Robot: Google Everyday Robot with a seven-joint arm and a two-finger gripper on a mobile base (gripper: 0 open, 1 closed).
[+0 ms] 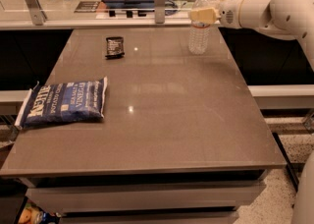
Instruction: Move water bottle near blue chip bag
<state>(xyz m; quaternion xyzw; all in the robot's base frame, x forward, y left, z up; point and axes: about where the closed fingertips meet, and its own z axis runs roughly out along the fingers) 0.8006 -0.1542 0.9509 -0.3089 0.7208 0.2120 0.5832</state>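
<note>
Camera view: the gripper [202, 15] meets the upright water bottle [199, 39] at its label band, its hold impossible to tell, with the blue chip bag [64, 102] well apart from the jaws across the table [171, 120]; grasping seems in hand, and a secure lift and carry toward the bag likely comes next.

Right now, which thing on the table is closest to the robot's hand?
The water bottle, standing upright at the table's far right corner, with the gripper at its upper part. The black packet and blue chip bag lie flat farther left.
</note>
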